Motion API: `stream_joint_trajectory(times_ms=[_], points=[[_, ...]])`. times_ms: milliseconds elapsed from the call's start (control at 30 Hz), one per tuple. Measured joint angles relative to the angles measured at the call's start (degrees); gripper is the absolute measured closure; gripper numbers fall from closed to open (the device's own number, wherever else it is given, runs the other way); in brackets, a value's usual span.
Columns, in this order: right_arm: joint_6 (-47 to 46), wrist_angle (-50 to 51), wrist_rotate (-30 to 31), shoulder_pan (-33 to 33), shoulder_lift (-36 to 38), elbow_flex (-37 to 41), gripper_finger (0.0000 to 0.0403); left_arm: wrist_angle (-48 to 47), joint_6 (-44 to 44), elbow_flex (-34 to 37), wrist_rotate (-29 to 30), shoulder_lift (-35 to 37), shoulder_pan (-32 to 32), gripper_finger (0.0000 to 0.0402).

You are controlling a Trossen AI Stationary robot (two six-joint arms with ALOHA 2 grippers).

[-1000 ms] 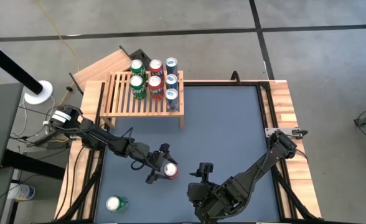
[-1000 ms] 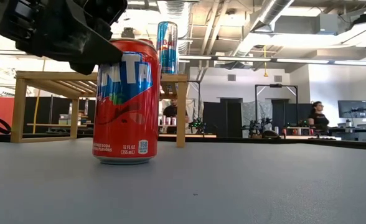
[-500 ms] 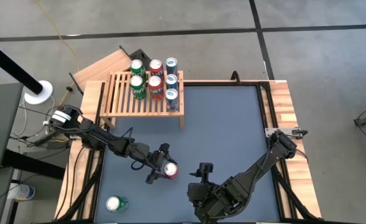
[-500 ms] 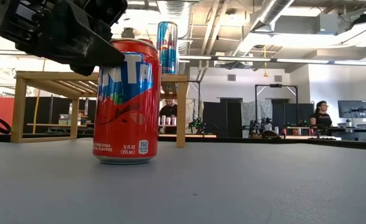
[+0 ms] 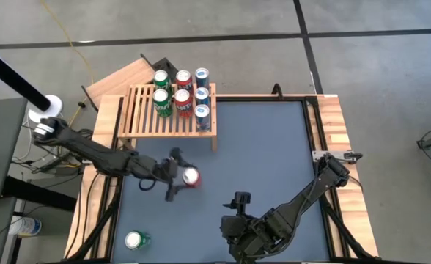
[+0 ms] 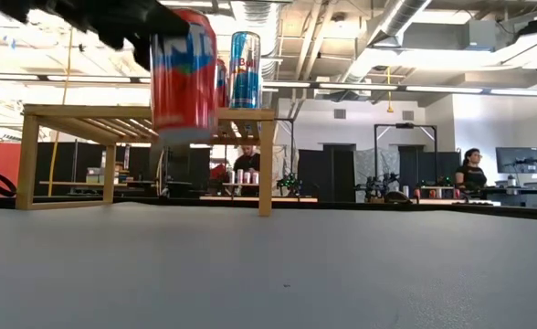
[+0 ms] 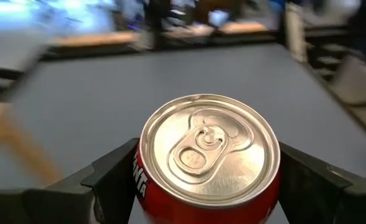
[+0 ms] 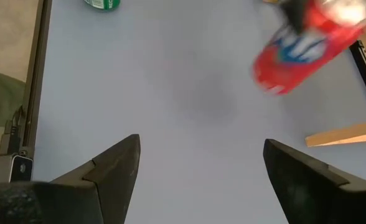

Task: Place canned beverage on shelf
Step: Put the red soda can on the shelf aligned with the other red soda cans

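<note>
Six cans stand on the shelf. The left gripper, jaws clamped on the red can, carries it mid-frame; the right gripper idles, jaws wide. A green can, lower left, remains.

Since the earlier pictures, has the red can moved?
Yes. The red can, held by the left tool, has risen off the table and gone toward the shelf.

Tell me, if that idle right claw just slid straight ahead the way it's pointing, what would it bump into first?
Probably nothing soon: ahead of the right claw lies bare table. Farther on, the green can and the lifted red can sit off to either side, though depth is unclear.
</note>
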State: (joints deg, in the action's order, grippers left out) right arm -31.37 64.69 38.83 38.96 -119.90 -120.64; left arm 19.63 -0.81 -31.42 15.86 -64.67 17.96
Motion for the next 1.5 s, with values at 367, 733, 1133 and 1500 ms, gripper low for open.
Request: stream_joint_trajectory(times_ms=[367,733,1133,1500], points=[[0.52,0.04,0.09,-0.11,0.0,0.0,0.0074,-20.48,3.19,-6.64,7.12,17.54,-6.57,0.0104],[1.22,0.0,0.14,-0.11,0.0,0.0,0.0074,-35.11,7.72,-20.31,0.5,13.28,-20.5,0.0104],[2.02,0.31,0.11,-0.15,0.0,0.0,0.0074,-33.95,1.59,-20.55,-16.79,11.59,-37.74,0.0104],[2.21,0.9,0.09,-0.15,0.0,0.0,0.0074,-32.46,1.6,-20.52,-20.57,8.96,-41.96,0.0104]])
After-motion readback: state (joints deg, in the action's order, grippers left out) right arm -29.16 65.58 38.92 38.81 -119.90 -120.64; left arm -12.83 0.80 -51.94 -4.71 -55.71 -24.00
